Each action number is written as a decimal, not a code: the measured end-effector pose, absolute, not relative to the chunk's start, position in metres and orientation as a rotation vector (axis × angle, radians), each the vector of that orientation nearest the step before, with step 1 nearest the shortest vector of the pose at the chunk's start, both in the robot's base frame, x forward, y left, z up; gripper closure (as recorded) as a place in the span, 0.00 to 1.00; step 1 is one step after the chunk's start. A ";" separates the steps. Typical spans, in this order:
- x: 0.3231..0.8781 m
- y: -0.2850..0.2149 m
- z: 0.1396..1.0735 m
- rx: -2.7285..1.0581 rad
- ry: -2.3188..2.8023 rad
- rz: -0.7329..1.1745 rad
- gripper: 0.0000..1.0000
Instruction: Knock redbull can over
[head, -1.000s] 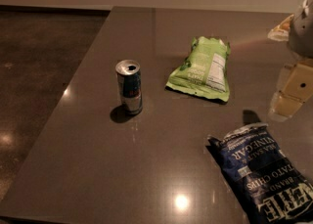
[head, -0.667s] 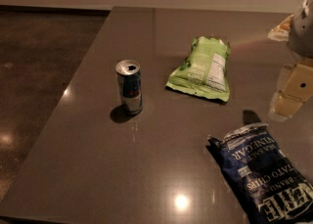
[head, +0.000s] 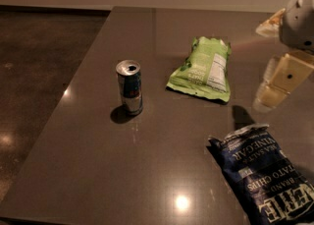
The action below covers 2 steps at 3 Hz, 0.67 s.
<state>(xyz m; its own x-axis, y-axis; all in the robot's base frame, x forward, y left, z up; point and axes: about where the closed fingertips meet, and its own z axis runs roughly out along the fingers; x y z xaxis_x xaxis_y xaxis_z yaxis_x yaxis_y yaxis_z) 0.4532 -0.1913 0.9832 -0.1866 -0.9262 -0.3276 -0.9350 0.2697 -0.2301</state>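
The redbull can (head: 129, 87) stands upright on the dark grey table (head: 147, 170), left of the middle, with its silver top and pull-tab opening facing up. The gripper (head: 273, 96) hangs over the table's right side, cream-coloured under a pale grey wrist. It is far to the right of the can, well apart from it, with the green bag between them.
A green snack bag (head: 202, 69) lies flat right of the can. A dark blue chip bag (head: 267, 175) lies at the front right, below the gripper. The table's left edge runs close to the can, with a dark floor (head: 39, 71) beyond it.
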 end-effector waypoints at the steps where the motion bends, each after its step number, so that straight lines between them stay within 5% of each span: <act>1: 0.471 -0.140 0.985 -1.618 2.032 0.195 0.00; 2: 0.488 -0.089 0.986 -1.566 1.939 0.310 0.00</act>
<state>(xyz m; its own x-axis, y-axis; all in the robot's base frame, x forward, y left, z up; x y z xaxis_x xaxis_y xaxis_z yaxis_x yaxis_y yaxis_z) 0.4880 -0.0888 0.9864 -0.1052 -0.7976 -0.5940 -0.9430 0.2696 -0.1949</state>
